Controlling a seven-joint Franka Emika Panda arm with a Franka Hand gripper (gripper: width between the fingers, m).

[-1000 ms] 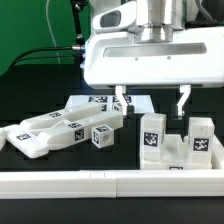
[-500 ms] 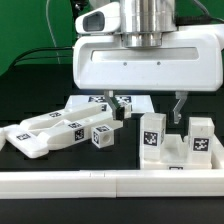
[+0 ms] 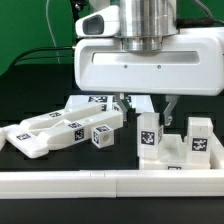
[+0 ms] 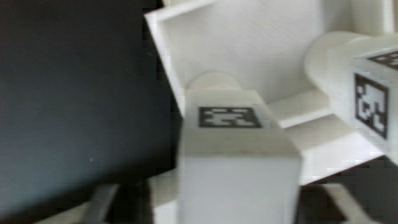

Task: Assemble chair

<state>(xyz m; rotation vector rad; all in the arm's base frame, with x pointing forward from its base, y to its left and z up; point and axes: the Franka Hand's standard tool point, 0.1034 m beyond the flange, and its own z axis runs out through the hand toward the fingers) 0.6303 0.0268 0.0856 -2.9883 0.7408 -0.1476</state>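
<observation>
1. Presently, the wide white two-finger gripper point(image 3: 145, 110) is held low over the chair's chunky white plastic block point(image 3: 178, 153). This block lies on the black table point(image 3: 30, 110) at the exterior view's right, just behind the long white border rail point(image 3: 100, 182). The jaws are seen about half-way apart, one finger on each side of a tagged upright white post point(image 3: 150, 135) of this block. Whether the pads already press on it cannot be told. If the post is clamped off-centre, the whole block could be tilted or dragged when a lift is tried.
2. A heap of long white tagged chair parts point(image 3: 50, 130) is found near, at the exterior view's left. It could be pushed by the nearer finger if the arm is moved sideways while so low.
3. The second tagged white post point(image 3: 200, 140) stands just beside the first one, and one finger is placed between them. This post could be struck, because little room is judged to be there.
4. The straddled post itself could be lost from the pads, as smooth plastic is judged to give a poor hold and only its upper part seems to be reached.
5. A small white tagged cube-like piece point(image 3: 102, 137) is seen against the heap. It could be knocked away and its tag hidden.
</observation>
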